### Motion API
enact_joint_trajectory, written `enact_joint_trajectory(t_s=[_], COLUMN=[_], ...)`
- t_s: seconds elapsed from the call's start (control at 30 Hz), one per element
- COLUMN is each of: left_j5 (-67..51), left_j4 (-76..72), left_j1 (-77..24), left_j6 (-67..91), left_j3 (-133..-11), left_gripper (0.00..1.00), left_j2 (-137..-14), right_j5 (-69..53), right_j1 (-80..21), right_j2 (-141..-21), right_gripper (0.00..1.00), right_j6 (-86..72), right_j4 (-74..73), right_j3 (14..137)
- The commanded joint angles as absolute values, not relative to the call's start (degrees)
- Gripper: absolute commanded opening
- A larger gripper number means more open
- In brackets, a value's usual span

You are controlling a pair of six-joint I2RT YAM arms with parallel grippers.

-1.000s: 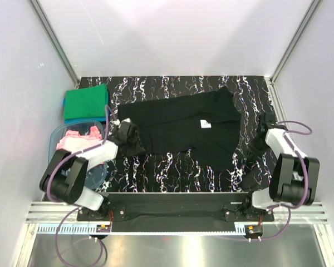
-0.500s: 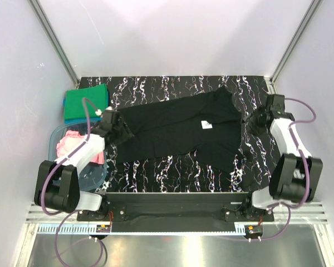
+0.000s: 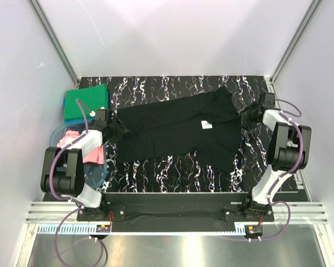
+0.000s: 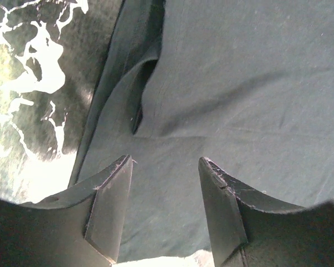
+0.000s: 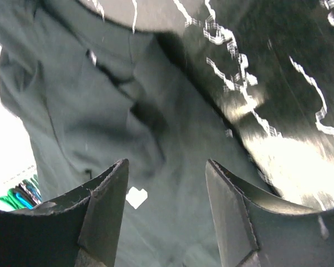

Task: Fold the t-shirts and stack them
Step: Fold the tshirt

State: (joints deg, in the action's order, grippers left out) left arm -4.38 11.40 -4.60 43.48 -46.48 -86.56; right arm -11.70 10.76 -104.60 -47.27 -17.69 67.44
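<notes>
Overhead only, pink t-shirt (image 3: 94,154) (wrists, black t-shirt (image 4: 239,83))

No writing, brand, number or sign can be read in any view. The only label is 1 small white label (image 3: 206,124) on the black t-shirt (image 3: 167,133), which lies on the table (image 3: 156,169). The label sits nearer the table's right edge than its left. From above it is a plain white patch, too small to show any print. In the right wrist view it is a blurred white fleck with no letters to make out.
</notes>
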Motion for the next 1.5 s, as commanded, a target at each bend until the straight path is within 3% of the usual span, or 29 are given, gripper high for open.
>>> enact_joint_trajectory(t_s=[0.0, 0.07, 0.2, 0.23, 0.3, 0.47, 1.47], left_j5=[-4.0, -3.3, -2.4, -1.9, -1.2, 0.6, 7.0], left_j4=[6.2, 5.3, 3.1, 2.1, 2.1, 1.8, 5.3], left_j1=[-4.2, -4.2, -4.1, -4.1, -4.1, -4.1, -10.8], left_j6=[45.1, 45.5, 46.4, 46.6, 46.8, 47.7, 49.0], left_j3=[-48.3, -48.3, -47.8, -47.4, -47.5, -48.4, -51.3], left_gripper=[0.57, 0.57, 0.57, 0.57, 0.57, 0.54, 0.50], left_j2=[-87.6, -88.6, -89.2, -89.0, -88.9, -89.6, -92.7], right_j5=[-13.1, -13.1, -14.0, -14.0, -13.7, -13.9, -5.5], right_j1=[10.5, 10.5, 10.5, 10.5, 10.5, 10.5, 15.4], right_j2=[-107.2, -109.4, -110.9, -110.8, -110.5, -110.2, -99.7], right_gripper=[0.64, 0.64, 0.49, 0.40, 0.34, 0.00, 0.00], right_j6=[-49.4, -49.7, -49.9, -49.8, -49.5, -49.2, -42.3], right_j4=[-11.4, -10.6, -8.5, -8.4, -8.9, -9.1, -16.9], right_j3=[71.2, 71.9, 72.5, 72.7, 73.4, 73.5, 68.4])
